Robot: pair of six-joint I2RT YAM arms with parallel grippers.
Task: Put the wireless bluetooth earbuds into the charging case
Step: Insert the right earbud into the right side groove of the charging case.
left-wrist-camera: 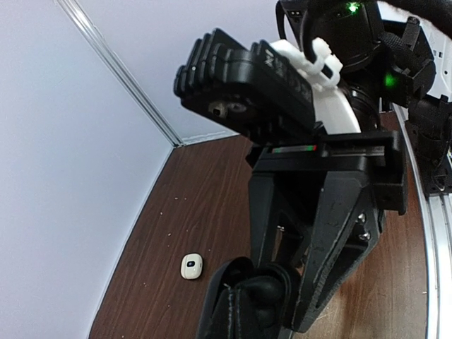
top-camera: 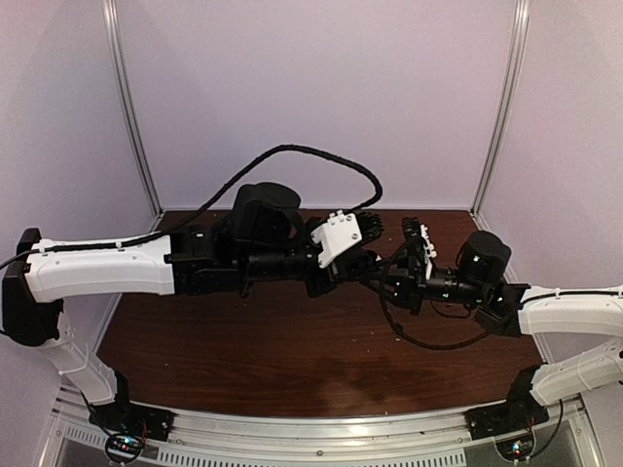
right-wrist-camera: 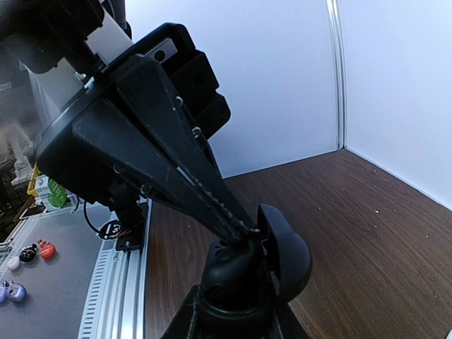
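At the front edge of the table, by the metal rail point(top-camera: 321, 425), both arms are stretching inward from their bases and meeting above the middle of the brown table point(top-camera: 243, 341). The right gripper point(top-camera: 382, 276) is reaching in from the right. Its jaws are drawn in tight on the black charging case point(right-wrist-camera: 286, 258), which is hanging clear of the wood with its rounded lid standing open. The left gripper point(right-wrist-camera: 247, 226) is angling down at that case from the opposite side. Its two fingers are pressed together into one narrow tip, which is sitting right at the opening under the lid. The tip is too hidden to tell whether an earbud is pinched there. Farther off, toward the rear wall, a small white piece point(left-wrist-camera: 191, 266) with a dark spot at its centre is lying alone on the table, well apart from both grippers. It is too small to tell whether it is one of the earbuds or a little case. Beyond it, the pale walls point(top-camera: 321, 97) are closing off the back of the table.
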